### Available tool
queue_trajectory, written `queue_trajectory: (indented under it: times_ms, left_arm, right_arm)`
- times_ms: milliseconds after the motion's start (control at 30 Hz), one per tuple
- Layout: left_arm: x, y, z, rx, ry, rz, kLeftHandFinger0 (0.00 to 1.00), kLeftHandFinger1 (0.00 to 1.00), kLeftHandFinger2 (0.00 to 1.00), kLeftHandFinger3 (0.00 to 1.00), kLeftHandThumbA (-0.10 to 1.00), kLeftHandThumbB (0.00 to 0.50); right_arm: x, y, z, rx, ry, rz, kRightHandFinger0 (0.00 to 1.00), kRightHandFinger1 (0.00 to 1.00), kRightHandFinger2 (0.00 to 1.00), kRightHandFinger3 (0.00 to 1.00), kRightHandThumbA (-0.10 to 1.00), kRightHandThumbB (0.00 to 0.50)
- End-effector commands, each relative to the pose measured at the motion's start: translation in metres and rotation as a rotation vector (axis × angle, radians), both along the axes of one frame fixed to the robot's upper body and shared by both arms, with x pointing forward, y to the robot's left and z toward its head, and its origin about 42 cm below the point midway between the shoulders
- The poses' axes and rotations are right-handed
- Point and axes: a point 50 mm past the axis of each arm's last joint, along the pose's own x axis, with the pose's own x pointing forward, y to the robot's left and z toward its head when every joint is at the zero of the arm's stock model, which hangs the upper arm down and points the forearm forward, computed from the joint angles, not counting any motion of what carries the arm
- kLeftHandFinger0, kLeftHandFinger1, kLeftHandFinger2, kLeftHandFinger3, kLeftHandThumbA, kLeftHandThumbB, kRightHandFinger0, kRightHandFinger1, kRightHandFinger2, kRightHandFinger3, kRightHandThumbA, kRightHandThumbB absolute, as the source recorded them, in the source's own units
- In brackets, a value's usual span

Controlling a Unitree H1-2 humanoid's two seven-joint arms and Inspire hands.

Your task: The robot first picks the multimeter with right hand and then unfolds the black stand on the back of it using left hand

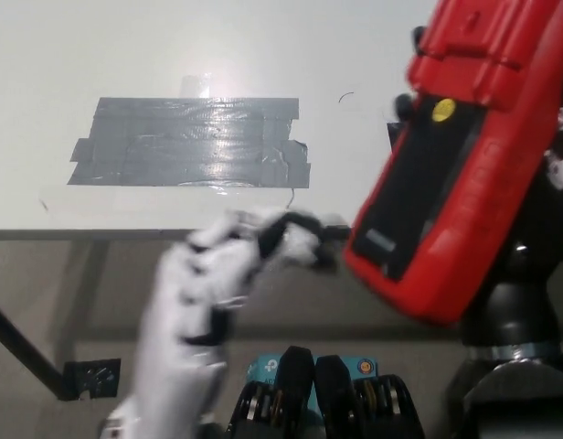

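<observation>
Right hand grips the red multimeter, held up at right, tilted, back side showing the flat black stand. Left hand, blurred, fingers curled, tips just beside the multimeter's near-left edge. Grey tape patch on the table.

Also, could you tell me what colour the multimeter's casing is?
Red, on the multimeter, seen in the head view.

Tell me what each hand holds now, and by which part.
The right hand holds the red multimeter by its long sides, back facing the camera. The blurred left hand holds nothing, fingertips near the meter's lower corner.
</observation>
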Motion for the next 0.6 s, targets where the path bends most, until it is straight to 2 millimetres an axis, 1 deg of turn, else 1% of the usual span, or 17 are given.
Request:
queue_trajectory:
  times_ms: [0, 33, 67, 100, 133, 167, 200, 233, 267, 300, 367, 400, 433, 467, 500, 533, 567]
  left_arm:
    - [-0.015, 0.016, 0.003, 0.009, -0.091, 0.201, 1.0, 1.0, 1.0, 1.0, 1.0, 0.5]
    - [-0.013, 0.023, 0.003, 0.032, -0.118, 0.232, 1.0, 1.0, 1.0, 1.0, 1.0, 0.474]
    - [-0.012, 0.029, 0.003, 0.058, -0.132, 0.245, 1.0, 1.0, 1.0, 1.0, 1.0, 0.47]
    - [-0.011, 0.031, 0.001, 0.063, -0.128, 0.239, 1.0, 1.0, 1.0, 1.0, 1.0, 0.44]
    - [-0.01, 0.035, -0.003, 0.066, -0.089, 0.228, 1.0, 1.0, 1.0, 1.0, 1.0, 0.442]
    - [-0.01, 0.038, -0.006, 0.075, -0.061, 0.232, 1.0, 1.0, 1.0, 1.0, 1.0, 0.463]
    - [-0.011, 0.041, -0.011, 0.08, -0.036, 0.238, 1.0, 1.0, 1.0, 1.0, 1.0, 0.485]
    - [-0.009, 0.044, -0.015, 0.077, -0.023, 0.238, 1.0, 1.0, 1.0, 1.0, 1.0, 0.497]
    - [-0.009, 0.044, -0.016, 0.077, -0.022, 0.238, 1.0, 1.0, 1.0, 1.0, 1.0, 0.5]
    - [-0.008, 0.046, -0.02, 0.07, 0.0, 0.226, 1.0, 1.0, 1.0, 1.0, 1.0, 0.5]
    - [-0.004, 0.05, -0.028, 0.082, 0.031, 0.232, 1.0, 1.0, 1.0, 1.0, 1.0, 0.459]
    - [-0.004, 0.05, -0.032, 0.089, 0.043, 0.231, 1.0, 1.0, 1.0, 1.0, 1.0, 0.442]
    - [-0.002, 0.05, -0.035, 0.083, 0.062, 0.223, 1.0, 1.0, 1.0, 1.0, 1.0, 0.433]
    - [-0.002, 0.049, -0.037, 0.068, 0.083, 0.21, 1.0, 1.0, 1.0, 1.0, 1.0, 0.391]
    - [-0.005, 0.047, -0.04, 0.053, 0.121, 0.199, 1.0, 1.0, 1.0, 1.0, 1.0, 0.4]
    - [-0.007, 0.047, -0.043, 0.056, 0.148, 0.198, 1.0, 1.0, 1.0, 1.0, 1.0, 0.408]
    - [-0.008, 0.047, -0.046, 0.057, 0.169, 0.189, 1.0, 1.0, 1.0, 1.0, 1.0, 0.427]
  right_arm:
    - [0.009, -0.02, 0.008, 0.078, -0.042, -0.016, 0.0, 0.26, 0.74, 0.36, -0.1, 0.099]
    - [0.015, -0.028, 0.008, 0.08, -0.035, -0.038, 0.0, 0.27, 0.72, 0.58, -0.1, 0.075]
    - [0.02, -0.036, 0.008, 0.084, -0.028, -0.057, 0.0, 0.27, 0.72, 0.64, -0.1, 0.067]
    - [0.024, -0.042, 0.009, 0.089, -0.022, -0.07, 0.0, 0.29, 0.74, 0.66, -0.1, 0.064]
    - [0.029, -0.048, 0.01, 0.077, -0.014, -0.105, 0.0, 0.28, 0.74, 0.76, -0.1, 0.065]
    - [0.034, -0.052, 0.011, 0.059, -0.017, -0.122, 0.0, 0.28, 0.75, 0.75, -0.1, 0.068]
    - [0.039, -0.056, 0.01, 0.05, -0.013, -0.134, 0.0, 0.28, 0.75, 0.76, -0.1, 0.082]
    - [0.044, -0.06, 0.009, 0.033, -0.001, -0.155, 0.0, 0.28, 0.75, 0.75, -0.1, 0.094]
    - [0.046, -0.061, 0.009, 0.029, 0.003, -0.163, 0.0, 0.28, 0.75, 0.75, -0.1, 0.095]
    - [0.054, -0.067, 0.008, 0.011, 0.008, -0.186, 0.0, 0.28, 0.75, 0.67, -0.1, 0.086]
    - [0.072, -0.078, 0.007, -0.059, 0.004, -0.247, 0.0, 0.28, 0.71, 0.4, -0.1, 0.082]
    - [0.079, -0.082, 0.007, -0.083, 0.003, -0.28, 0.0, 0.26, 0.69, 0.35, -0.1, 0.075]
    - [0.091, -0.086, 0.007, -0.118, 0.013, -0.327, 0.0, 0.22, 0.7, 0.43, -0.1, 0.078]
    - [0.1, -0.088, 0.008, -0.15, 0.023, -0.359, 0.0, 0.18, 0.73, 0.55, -0.1, 0.097]
    - [0.113, -0.09, 0.007, -0.207, 0.033, -0.407, 0.0, 0.19, 0.81, 0.69, -0.1, 0.092]
    - [0.127, -0.093, 0.005, -0.275, 0.033, -0.457, 0.0, 0.21, 0.9, 0.73, -0.1, 0.093]
    - [0.142, -0.094, 0.004, -0.341, 0.025, -0.503, 0.0, 0.23, 0.9, 0.69, -0.1, 0.102]
